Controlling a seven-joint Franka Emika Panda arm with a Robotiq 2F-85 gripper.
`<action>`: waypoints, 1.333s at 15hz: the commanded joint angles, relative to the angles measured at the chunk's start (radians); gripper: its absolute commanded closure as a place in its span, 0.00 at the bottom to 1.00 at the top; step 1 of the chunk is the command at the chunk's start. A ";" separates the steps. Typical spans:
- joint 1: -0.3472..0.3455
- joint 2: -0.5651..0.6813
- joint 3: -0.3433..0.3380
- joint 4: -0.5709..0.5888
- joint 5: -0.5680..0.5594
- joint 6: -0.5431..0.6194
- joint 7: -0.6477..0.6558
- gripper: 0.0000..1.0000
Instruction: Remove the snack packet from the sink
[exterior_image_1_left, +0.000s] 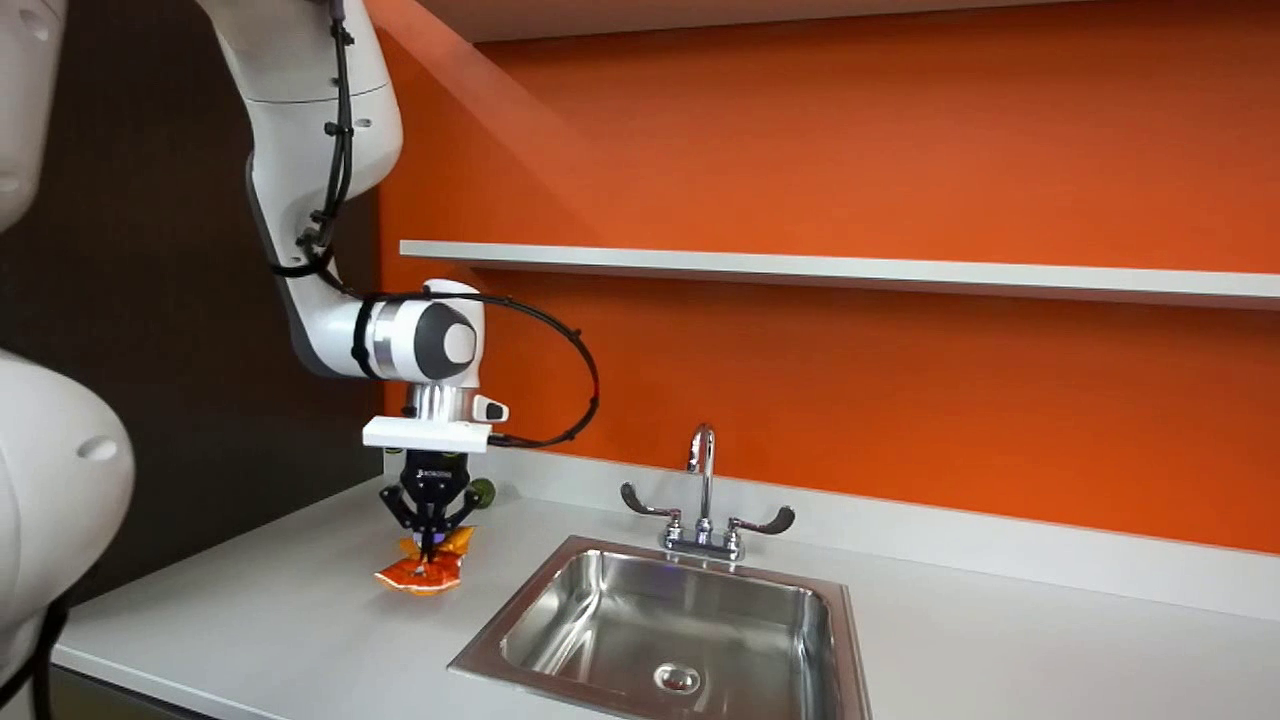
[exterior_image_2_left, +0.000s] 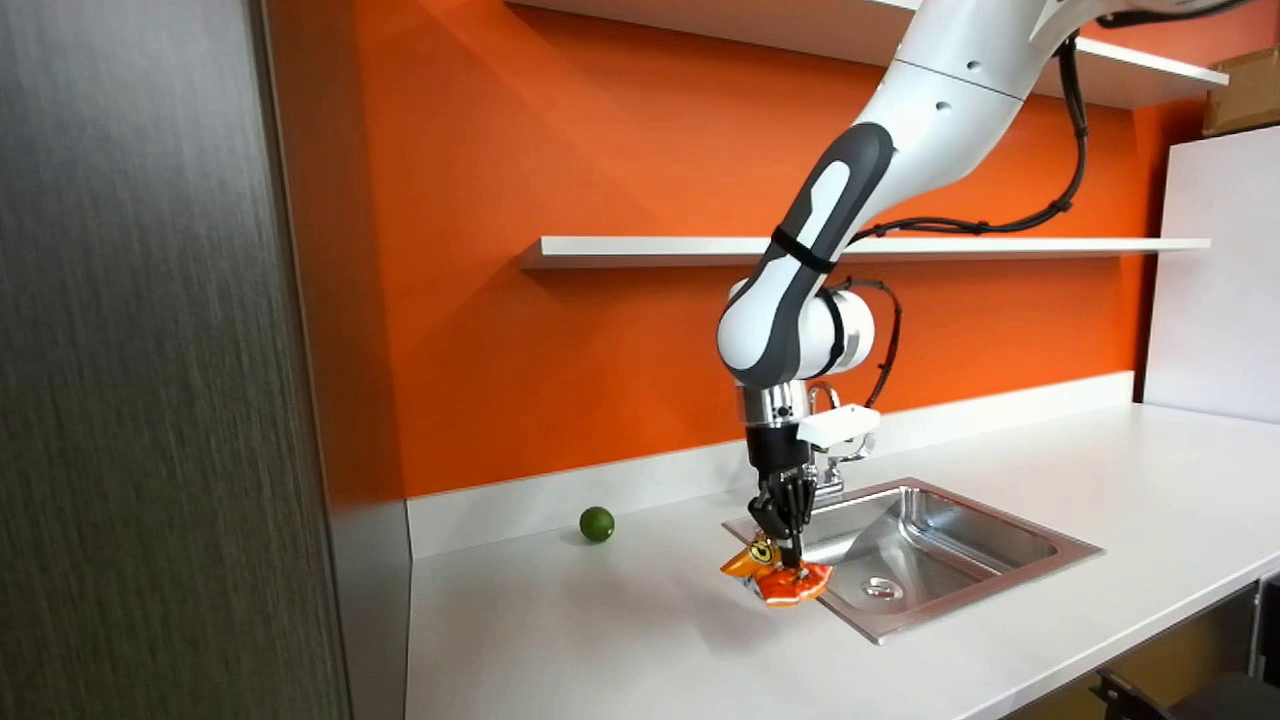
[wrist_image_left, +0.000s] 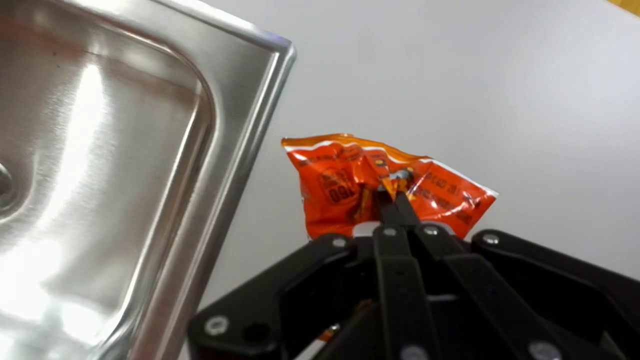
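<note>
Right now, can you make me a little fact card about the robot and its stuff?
Holding: red-orange snack packet
End effector: shut, pinching the snack packet
Packet's place: over the countertop, beside the stainless steel sink
Faucet: chrome, two-handled, at the sink's edge
Green ball: on the countertop, near the backsplash
Shelf: white, on the orange wall

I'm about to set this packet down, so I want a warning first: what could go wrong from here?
The gripper pinches the snack packet at a crumpled fold near its middle, so it might slip or twist in a quick move. The sink lies beside the packet in the wrist view; drifting that way could let it fall in. The green ball rests on the counter and might roll if bumped.
</note>
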 joint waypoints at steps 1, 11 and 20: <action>0.026 0.059 0.031 0.061 -0.009 -0.040 0.039 1.00; 0.050 0.195 0.053 0.170 -0.010 -0.040 0.049 0.75; 0.044 0.129 0.066 0.160 0.018 -0.045 0.062 0.12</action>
